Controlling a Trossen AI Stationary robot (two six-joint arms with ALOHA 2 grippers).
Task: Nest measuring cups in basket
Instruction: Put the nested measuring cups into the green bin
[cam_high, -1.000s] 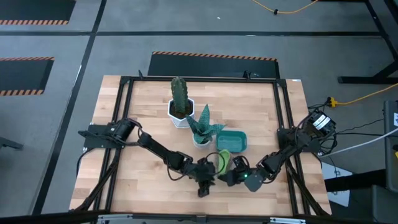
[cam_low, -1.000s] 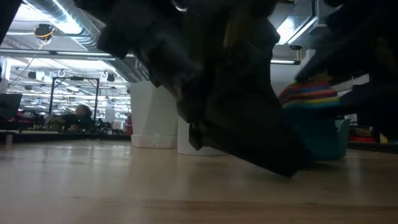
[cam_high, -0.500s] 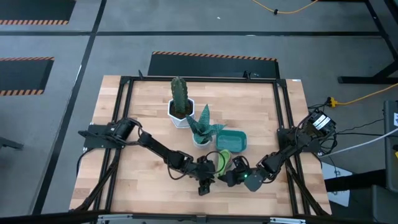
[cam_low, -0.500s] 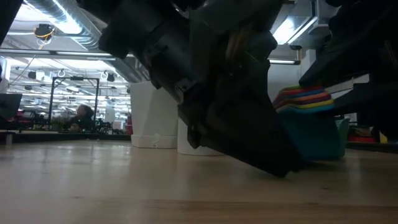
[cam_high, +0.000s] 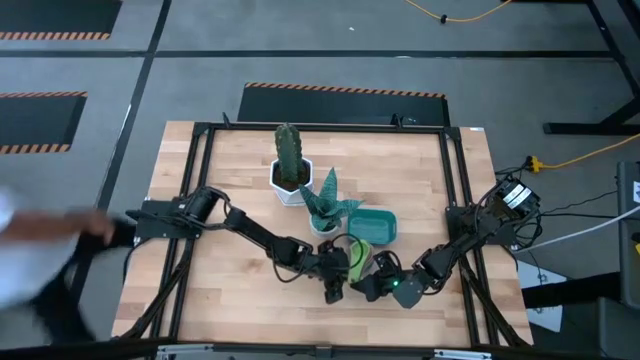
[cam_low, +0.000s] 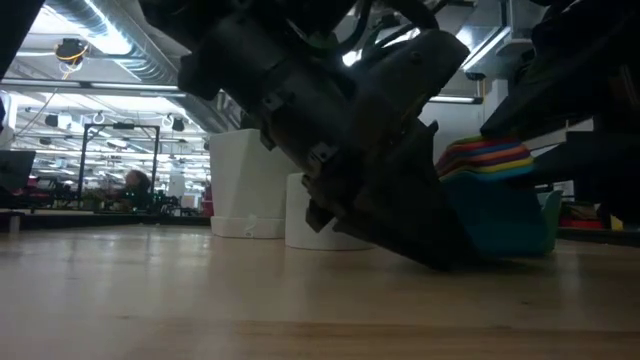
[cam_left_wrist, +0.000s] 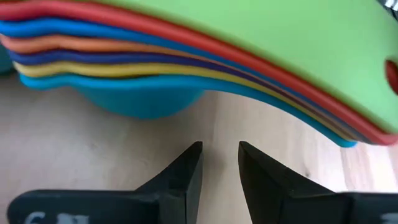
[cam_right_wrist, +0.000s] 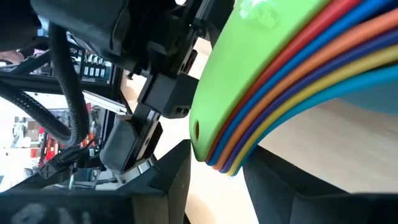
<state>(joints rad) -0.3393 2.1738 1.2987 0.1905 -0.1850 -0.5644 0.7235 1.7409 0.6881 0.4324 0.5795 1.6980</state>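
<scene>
cups (cam_high: 358, 257) nested, handles toward right claw (cam_high: 368, 285), tilted.

Both arms are dark, jointed links trailing black cables. The right claw (cam_high: 372, 284) carries a small green light on its wrist; the left claw (cam_left_wrist: 219, 163) has wedge-shaped black fingers.
</scene>
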